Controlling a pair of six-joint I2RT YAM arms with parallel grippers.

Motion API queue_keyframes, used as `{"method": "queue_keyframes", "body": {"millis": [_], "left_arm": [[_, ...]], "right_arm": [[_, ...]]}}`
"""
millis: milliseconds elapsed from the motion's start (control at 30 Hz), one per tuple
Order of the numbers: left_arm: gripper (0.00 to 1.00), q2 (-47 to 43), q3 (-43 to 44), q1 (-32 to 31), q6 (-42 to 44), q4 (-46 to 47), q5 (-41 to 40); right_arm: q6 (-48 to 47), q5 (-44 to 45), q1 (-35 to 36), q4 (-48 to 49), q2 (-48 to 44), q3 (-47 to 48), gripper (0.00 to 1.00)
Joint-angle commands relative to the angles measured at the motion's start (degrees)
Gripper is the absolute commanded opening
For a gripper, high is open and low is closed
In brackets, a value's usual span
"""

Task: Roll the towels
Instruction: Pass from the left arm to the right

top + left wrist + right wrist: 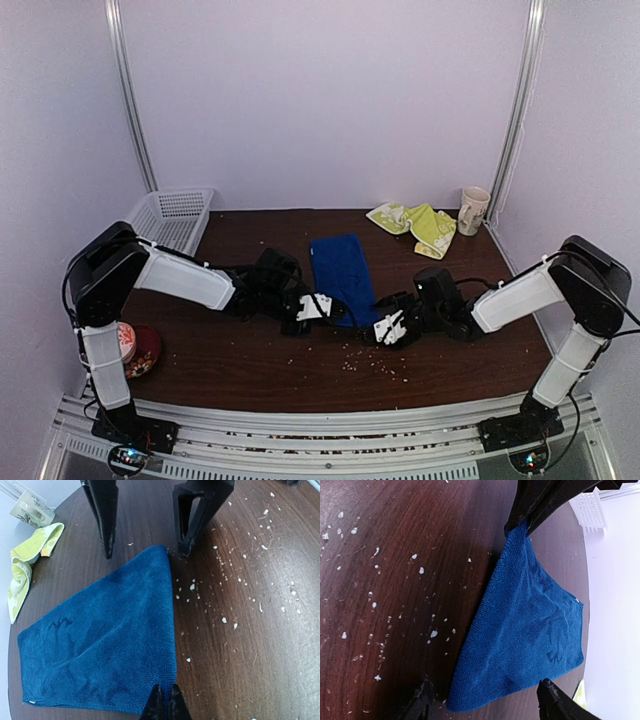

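The blue towel lies flat mid-table, its short edge toward the arms. My left gripper is shut on the towel's near-left corner; in the left wrist view the closed tips pinch the towel's edge. My right gripper stands open at the near-right corner. Its fingers straddle that corner of the towel without touching it. The yellow-green towel lies crumpled at the back right, also visible in the left wrist view.
A white basket sits at the back left and a mug at the back right by the yellow-green towel. A red bowl stands near the left arm's base. Pale crumbs are scattered in front of the blue towel.
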Motion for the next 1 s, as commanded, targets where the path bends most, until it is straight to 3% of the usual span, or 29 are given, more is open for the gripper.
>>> {"method": "queue_keyframes", "body": {"millis": [0, 233, 400, 533, 700, 867, 967], "left_arm": [[0.00, -2.85, 1.49, 1.27, -2.12, 0.71, 4.11], [0.00, -2.94, 1.68, 2.00, -2.67, 0.72, 4.99], [0.00, -2.86, 1.67, 2.11, -2.23, 0.08, 4.97], [0.00, -2.53, 1.80, 2.10, -1.51, -0.79, 4.61], [0.00, -2.15, 2.29, 2.02, 0.74, -3.89, 4.08], [0.55, -1.81, 3.19, 1.94, 2.25, -7.40, 3.89], [0.73, -1.87, 3.07, 1.85, 2.08, -7.58, 3.39]], "right_arm": [[-0.27, 6.00, 1.30, 1.46, 2.93, -2.35, 0.73], [0.16, 8.39, 2.07, 4.55, 3.97, -3.18, 0.62], [2.55, 7.92, 1.91, 0.33, 3.44, -0.77, 0.24], [3.27, 5.80, 1.56, -3.93, 2.21, 1.07, 0.01], [3.84, 1.29, 0.22, -11.47, 0.33, 3.91, 0.00], [5.32, -4.46, -2.80, -19.80, -1.13, 7.38, 0.00], [6.05, -8.10, -4.52, -25.02, -1.31, 9.83, 0.00]]}}
